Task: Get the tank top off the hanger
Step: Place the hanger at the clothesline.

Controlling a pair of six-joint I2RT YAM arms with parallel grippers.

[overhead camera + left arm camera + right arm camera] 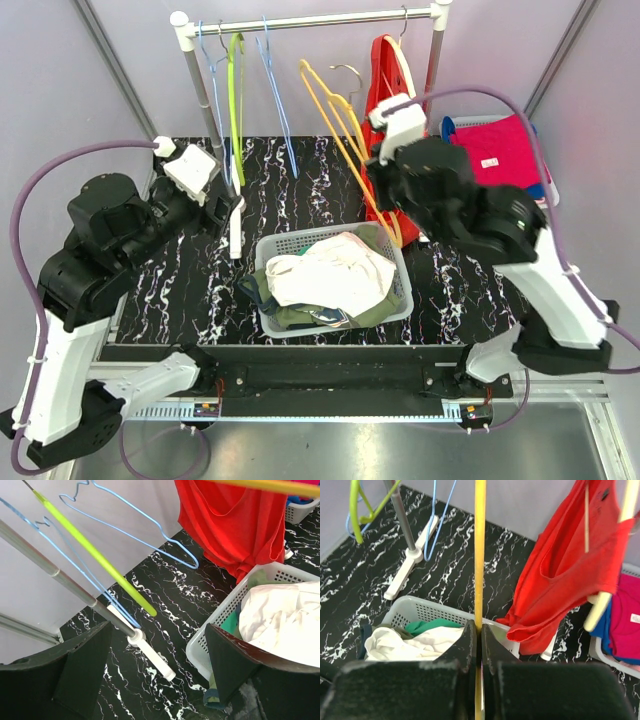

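Black worktop shows between the basket and the rail. The red tank top hangs on its cream hanger, at 1 o'clock from the basket. My right hand pinches the yellow hanger. My left hand is spread wide, holding nothing.

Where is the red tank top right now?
In the top view, the tank top hangs at the right end of the rail, between the yellow hangers and the right post.
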